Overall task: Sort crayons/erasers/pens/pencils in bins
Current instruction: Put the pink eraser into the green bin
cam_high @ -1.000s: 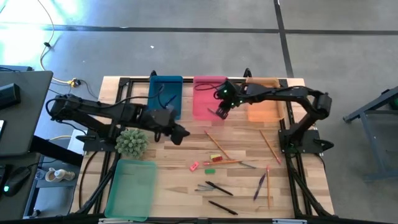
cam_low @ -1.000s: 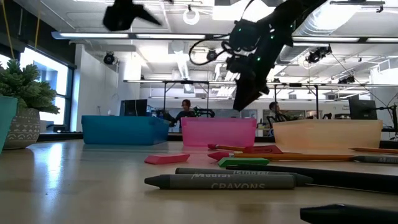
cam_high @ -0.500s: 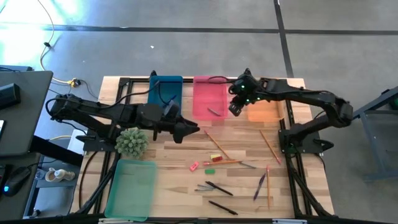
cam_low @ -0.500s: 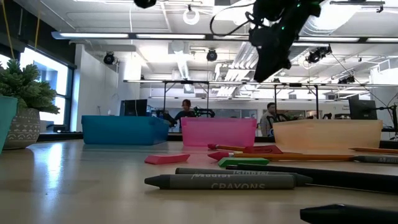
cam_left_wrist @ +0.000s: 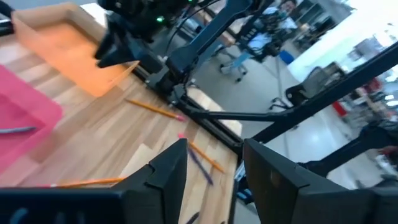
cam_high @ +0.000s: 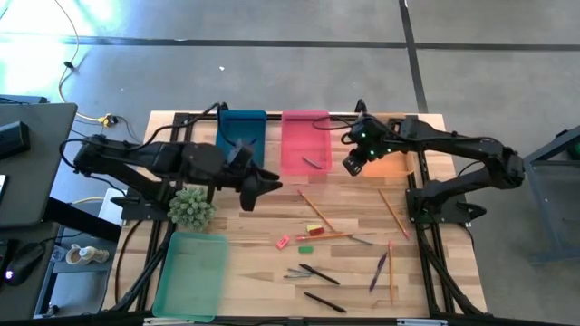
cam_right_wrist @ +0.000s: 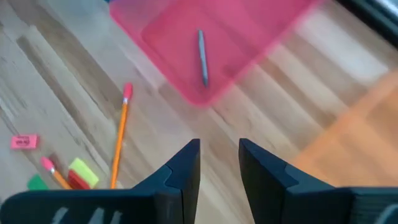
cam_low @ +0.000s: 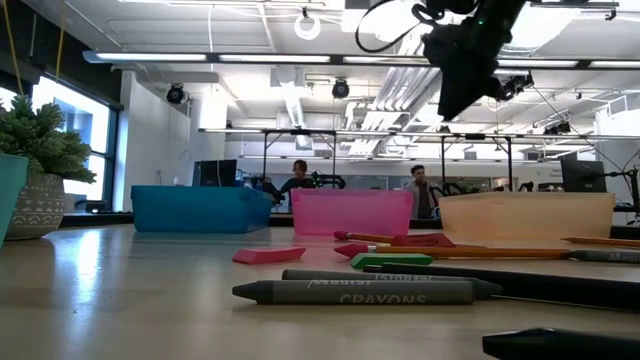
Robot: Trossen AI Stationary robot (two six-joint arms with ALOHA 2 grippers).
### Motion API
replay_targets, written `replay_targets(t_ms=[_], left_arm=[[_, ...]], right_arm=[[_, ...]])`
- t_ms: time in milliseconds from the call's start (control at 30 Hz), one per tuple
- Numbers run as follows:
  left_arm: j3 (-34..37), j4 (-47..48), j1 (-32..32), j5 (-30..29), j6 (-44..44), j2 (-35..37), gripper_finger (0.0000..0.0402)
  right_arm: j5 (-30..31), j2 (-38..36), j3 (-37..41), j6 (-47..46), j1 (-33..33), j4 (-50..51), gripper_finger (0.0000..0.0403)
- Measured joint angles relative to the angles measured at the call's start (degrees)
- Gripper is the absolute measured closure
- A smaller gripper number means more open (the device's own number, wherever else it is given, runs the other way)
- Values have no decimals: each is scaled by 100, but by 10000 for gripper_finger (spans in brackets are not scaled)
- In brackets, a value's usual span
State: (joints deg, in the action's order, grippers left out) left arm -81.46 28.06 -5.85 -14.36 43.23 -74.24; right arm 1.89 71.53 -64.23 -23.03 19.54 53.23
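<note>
On the wooden table [cam_high: 272,263] four bins stand. The green bin [cam_high: 191,274] lies at the near left corner, and nothing can be made out inside it. The blue bin [cam_high: 241,136], the pink bin [cam_high: 304,140] and the orange bin [cam_high: 388,154] stand side by side along the far edge. The pink bin holds one thin grey crayon [cam_right_wrist: 202,57]; the contents of the blue and orange bins cannot be made out. A potted plant [cam_high: 191,207] stands just beyond the green bin.

The left arm reaches from the table's left side across the plant, its left gripper [cam_high: 263,186] in the air just in front of the blue bin. Its fingers stand apart with nothing between them. The right arm bends from the right edge toward the far bins, and the right gripper [cam_high: 353,163] hangs above the seam between the pink and orange bins. Its fingers [cam_right_wrist: 180,171] are parted by a narrow gap, and they hold nothing.

The loose things lie on the table's near middle and right. Orange pencils [cam_high: 393,214] lie scattered there, one [cam_right_wrist: 119,143] near the pink bin's front. Dark pens [cam_high: 319,273] and a blue-purple pen [cam_high: 378,271] lie nearer the front edge. The erasers, pink [cam_high: 283,242], yellow [cam_high: 314,229] and green [cam_high: 305,248], sit close together in the middle. More grey crayons [cam_low: 355,292] lie nearest the low camera.
</note>
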Motion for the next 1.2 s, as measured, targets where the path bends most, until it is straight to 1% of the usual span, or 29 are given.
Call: replay_targets(t_ms=[267, 500, 733, 833, 900, 1000, 1133, 1200], left_arm=[[-109, 965, -473, -608, 237, -335, 277], [-113, 1670, -713, -762, 661, -843, 295], [-115, 1823, -830, -836, 962, -1511, 318], [-112, 1842, -852, -816, 1286, -1807, 320], [-111, 1893, -852, -718, 1477, -1987, 317], [-113, 1865, -850, -551, 1614, -2249, 300], [-113, 1843, -850, -326, 1831, -2568, 265], [-113, 1842, -850, -230, 2076, -2734, 245]], right_arm=[[689, 0, 0, -681, -422, 435, 300], [715, 0, 0, -911, -650, 437, 300], [720, 0, 0, -908, -696, 439, 300], [720, 0, 0, -854, -696, 444, 300], [720, 0, 0, -808, -696, 445, 300], [720, 0, 0, -802, -696, 450, 300], [720, 0, 0, -741, -696, 455, 300], [720, 0, 0, -738, -696, 457, 300]])
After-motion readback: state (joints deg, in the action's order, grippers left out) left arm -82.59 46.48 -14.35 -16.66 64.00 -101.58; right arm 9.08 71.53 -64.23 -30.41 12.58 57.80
